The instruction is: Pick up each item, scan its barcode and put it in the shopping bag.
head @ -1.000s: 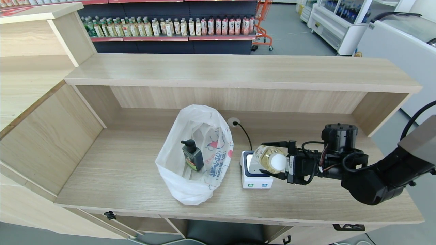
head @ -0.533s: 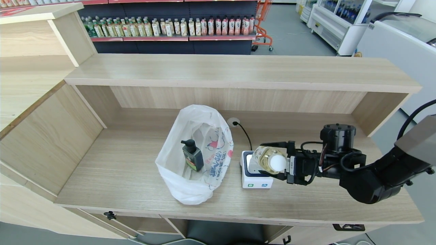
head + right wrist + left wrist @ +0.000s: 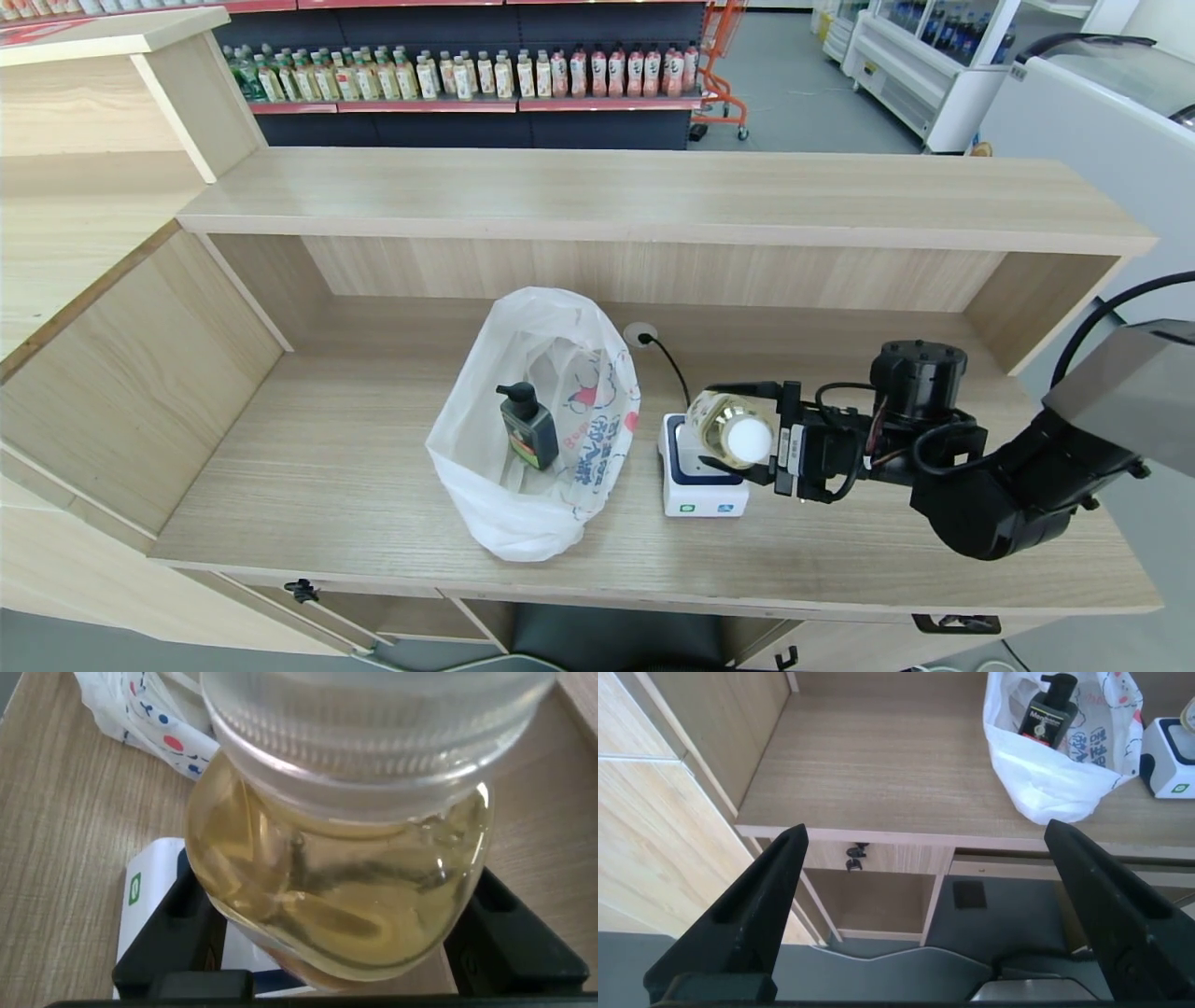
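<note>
Right gripper (image 3: 734,429) clamps the jar (image 3: 721,418) over the scanner (image 3: 705,501), bag (image 3: 504,523) with pump bottle (image 3: 528,435) just beside; left gripper (image 3: 926,835) is wide open.

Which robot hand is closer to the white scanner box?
The right. The right gripper holds the bottle just over the scanner. The left gripper hangs out in front of the counter, on the far side of the shopping bag from it.

Right gripper (image 3: 336,933) is clamping a clear bottle (image 3: 336,859) of yellowish liquid.
It is hanging over the white scanner (image 3: 140,919); the shopping bag (image 3: 140,709) is lying at the bottle's ten o'clock.
</note>
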Controlling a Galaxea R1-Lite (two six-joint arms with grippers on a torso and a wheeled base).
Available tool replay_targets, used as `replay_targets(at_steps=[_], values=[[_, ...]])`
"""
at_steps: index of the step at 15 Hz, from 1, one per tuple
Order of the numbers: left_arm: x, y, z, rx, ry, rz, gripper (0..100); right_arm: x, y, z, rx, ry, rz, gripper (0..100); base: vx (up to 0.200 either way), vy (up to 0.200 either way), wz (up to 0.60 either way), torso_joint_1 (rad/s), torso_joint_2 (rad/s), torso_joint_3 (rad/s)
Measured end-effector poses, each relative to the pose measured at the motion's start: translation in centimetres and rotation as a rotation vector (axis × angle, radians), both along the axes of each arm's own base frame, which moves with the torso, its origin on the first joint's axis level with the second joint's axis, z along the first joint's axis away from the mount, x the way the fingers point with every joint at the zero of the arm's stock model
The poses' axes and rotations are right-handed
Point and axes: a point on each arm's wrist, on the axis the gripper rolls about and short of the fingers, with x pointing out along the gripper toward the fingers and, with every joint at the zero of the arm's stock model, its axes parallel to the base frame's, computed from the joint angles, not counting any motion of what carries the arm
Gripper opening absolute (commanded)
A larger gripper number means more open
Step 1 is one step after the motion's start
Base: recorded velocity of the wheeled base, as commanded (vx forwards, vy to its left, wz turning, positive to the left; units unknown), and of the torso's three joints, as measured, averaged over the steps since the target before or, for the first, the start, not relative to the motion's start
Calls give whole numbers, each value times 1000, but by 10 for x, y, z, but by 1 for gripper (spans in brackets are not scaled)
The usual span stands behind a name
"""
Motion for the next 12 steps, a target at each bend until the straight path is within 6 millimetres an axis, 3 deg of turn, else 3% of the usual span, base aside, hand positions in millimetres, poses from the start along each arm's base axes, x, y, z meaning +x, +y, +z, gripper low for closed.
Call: replay_targets(at_steps=[8, 10, 12], values=[[0, 0, 0, 0, 0, 0, 100, -5, 2, 2, 14, 46, -6, 0, 0, 0, 0, 0, 0, 0], [0, 0, 0, 0, 0, 0, 100, -10, 4, 23, 75, 95, -51, 0, 0, 0, 0, 0, 0, 0], [0, 0, 0, 0, 0, 0, 100, -20, 6, 56, 184, 150, -138, 0, 0, 0, 0, 0, 0, 0]])
